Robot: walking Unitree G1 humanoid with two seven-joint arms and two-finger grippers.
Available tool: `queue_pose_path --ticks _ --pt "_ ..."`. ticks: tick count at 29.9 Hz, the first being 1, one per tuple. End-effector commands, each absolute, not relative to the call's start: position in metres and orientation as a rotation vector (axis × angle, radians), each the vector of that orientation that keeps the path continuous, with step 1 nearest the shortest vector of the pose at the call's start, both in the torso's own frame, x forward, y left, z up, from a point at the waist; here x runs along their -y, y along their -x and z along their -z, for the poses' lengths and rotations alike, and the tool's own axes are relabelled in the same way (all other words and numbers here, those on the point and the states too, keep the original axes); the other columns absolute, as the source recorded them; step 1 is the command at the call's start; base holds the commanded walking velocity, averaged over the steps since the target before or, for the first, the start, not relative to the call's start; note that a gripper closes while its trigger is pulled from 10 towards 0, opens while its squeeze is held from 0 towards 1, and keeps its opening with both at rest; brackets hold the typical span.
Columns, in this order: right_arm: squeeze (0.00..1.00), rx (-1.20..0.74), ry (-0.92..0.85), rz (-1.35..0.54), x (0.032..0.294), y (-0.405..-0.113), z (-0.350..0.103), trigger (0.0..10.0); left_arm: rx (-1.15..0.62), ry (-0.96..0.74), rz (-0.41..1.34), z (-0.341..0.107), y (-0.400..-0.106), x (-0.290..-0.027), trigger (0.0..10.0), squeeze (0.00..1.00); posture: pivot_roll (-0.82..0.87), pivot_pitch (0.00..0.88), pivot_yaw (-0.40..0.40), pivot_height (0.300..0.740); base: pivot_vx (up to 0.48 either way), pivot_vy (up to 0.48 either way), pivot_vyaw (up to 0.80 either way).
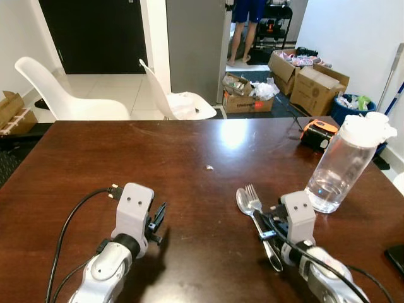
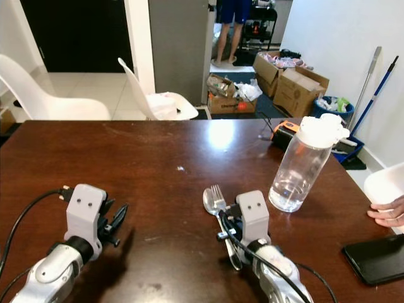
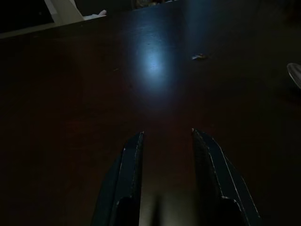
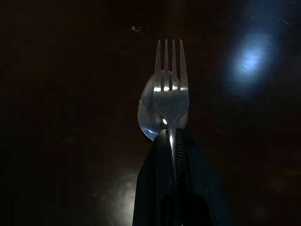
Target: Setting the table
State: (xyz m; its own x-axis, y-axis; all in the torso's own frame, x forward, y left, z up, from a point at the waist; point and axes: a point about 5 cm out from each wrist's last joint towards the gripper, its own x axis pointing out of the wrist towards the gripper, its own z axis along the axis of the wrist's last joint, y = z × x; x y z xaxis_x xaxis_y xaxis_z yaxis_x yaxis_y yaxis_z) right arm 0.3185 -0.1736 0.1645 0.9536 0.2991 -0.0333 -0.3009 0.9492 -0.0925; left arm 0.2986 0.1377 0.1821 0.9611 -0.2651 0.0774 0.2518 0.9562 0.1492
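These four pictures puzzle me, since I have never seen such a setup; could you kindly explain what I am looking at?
A humanoid robot stands at a dark wooden table. The two wide pictures come from its head camera; the two dark ones look along each wrist's black fingers. The right gripper is shut on a fork, with a spoon on the table beneath it. The left gripper is open, holding nothing, low over the table. A clear water bottle, an orange device and a black phone sit on the table.

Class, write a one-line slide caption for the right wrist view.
Right gripper shut on a fork, above a spoon lying on the dark table.
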Motion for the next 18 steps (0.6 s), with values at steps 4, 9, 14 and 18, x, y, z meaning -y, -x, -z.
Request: queue_pose_path --ticks 4,9,14,18 --pt "0.0 -0.045 0.11 -0.297 0.174 -0.318 -0.157 10.0 0.072 -0.146 0.254 -0.177 -0.298 -0.14 10.0 0.0 0.03 0.152 0.105 0.74 0.0 0.0 0.0" --pt "0.0 -0.079 0.127 -0.231 0.188 -0.315 -0.153 10.0 0.071 -0.147 0.253 -0.177 -0.297 -0.141 10.0 0.0 0.02 0.156 0.105 0.74 0.0 0.0 0.0" --pt "0.0 -0.115 0.141 -0.18 0.207 -0.309 -0.145 10.0 0.067 -0.143 0.267 -0.175 -0.298 -0.138 10.0 0.0 0.01 0.16 0.114 0.74 0.0 0.0 0.0" --pt "0.0 -0.122 0.142 -0.188 0.207 -0.309 -0.143 10.0 0.069 -0.137 0.302 -0.177 -0.298 -0.136 10.0 0.0 0.01 0.161 0.116 0.74 0.0 0.0 0.0"
